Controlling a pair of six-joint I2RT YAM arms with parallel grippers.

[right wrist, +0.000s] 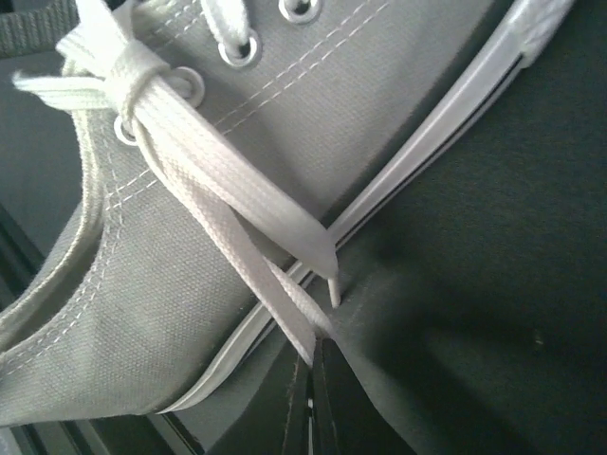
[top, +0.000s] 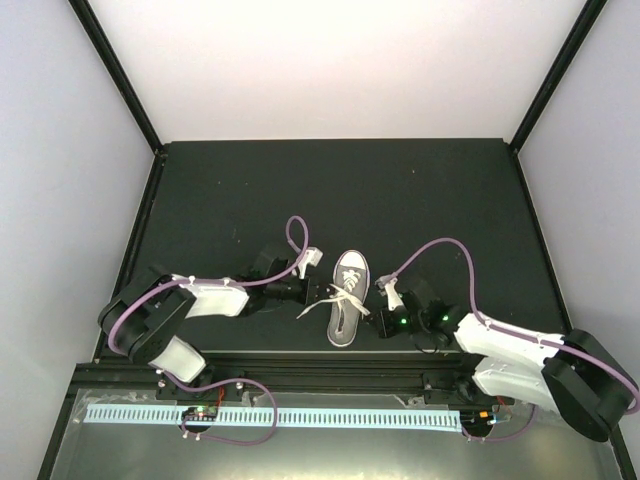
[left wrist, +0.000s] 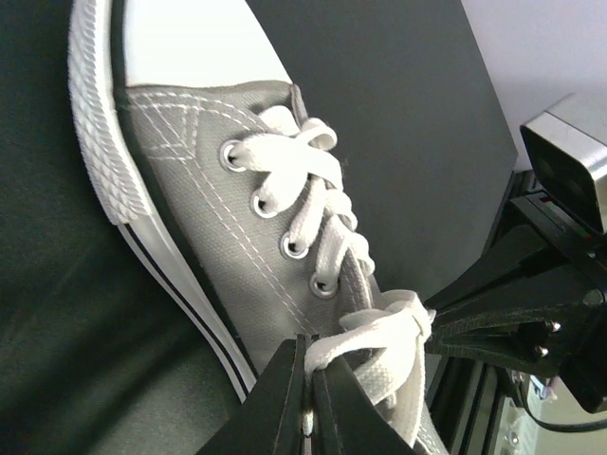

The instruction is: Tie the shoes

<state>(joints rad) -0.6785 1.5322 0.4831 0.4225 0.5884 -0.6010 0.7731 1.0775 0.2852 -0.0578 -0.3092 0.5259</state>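
Black table (top: pixel 350 190), sneaker (top: pixel 346 300) upper cropped close-up, left gripper (left wrist: pixel 308 370) and right gripper (right wrist: pixel 311 379) pinching laces (right wrist: pixel 237 199).

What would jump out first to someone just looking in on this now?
The grey sneaker lies midway along the front edge of the dark table. The left gripper and right gripper flank it, each shut on a strand of its white laces, which stretch out sideways from a crossing at the top eyelets.
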